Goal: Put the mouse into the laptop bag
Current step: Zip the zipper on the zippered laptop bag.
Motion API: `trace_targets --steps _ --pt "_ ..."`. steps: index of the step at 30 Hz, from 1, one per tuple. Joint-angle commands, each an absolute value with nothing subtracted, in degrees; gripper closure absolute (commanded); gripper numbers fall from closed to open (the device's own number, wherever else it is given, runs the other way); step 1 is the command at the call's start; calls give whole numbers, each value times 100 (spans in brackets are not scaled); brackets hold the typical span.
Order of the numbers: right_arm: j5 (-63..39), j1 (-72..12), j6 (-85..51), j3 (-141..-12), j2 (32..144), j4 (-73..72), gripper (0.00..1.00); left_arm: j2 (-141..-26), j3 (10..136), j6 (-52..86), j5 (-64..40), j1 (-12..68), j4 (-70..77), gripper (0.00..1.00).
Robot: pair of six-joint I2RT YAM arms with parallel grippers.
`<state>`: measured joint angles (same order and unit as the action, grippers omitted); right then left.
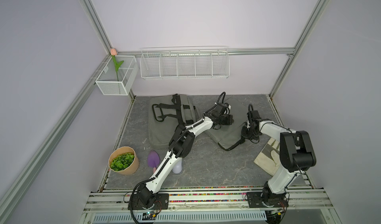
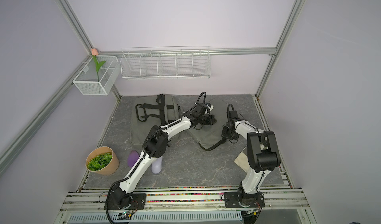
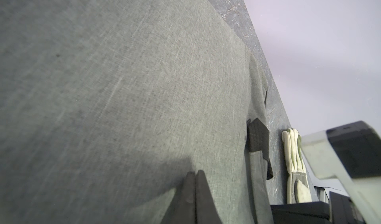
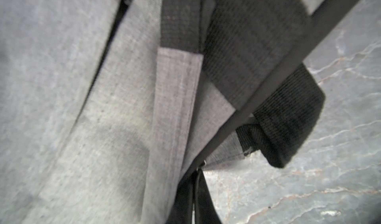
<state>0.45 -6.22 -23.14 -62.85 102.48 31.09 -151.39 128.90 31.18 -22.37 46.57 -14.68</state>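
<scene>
Your left gripper (image 3: 194, 176) is fully closed, its tips against the grey laptop bag (image 1: 227, 135). Your right gripper (image 4: 194, 189) is closed too, at the bag's zipper edge beside a black strap (image 4: 288, 117). You cannot tell whether either pinches anything, nor where the mouse is.

The grey fabric laptop bag (image 1: 161, 130), black-strapped, lies flat by the worktop's (image 1: 206, 167) far edge, nearer the far right corner.
</scene>
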Motion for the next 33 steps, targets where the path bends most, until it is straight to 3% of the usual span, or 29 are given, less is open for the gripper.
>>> trace_targets --steps 1,12,23,33 --pt "-690 -545 -2268 -6770 10891 3044 94 -15359 12523 3143 -2149 4743 -2162 100" --pt "-557 -331 -2237 -8953 12399 3327 94 -15239 12538 3205 -2316 4720 -2131 100" --pt "-426 -180 -2084 -8297 11650 3242 94 -15574 14344 3224 -2496 4837 -2619 100" --pt "-683 -193 -2173 -8064 11546 3029 93 -16115 14666 3214 -1916 5007 -3082 100"
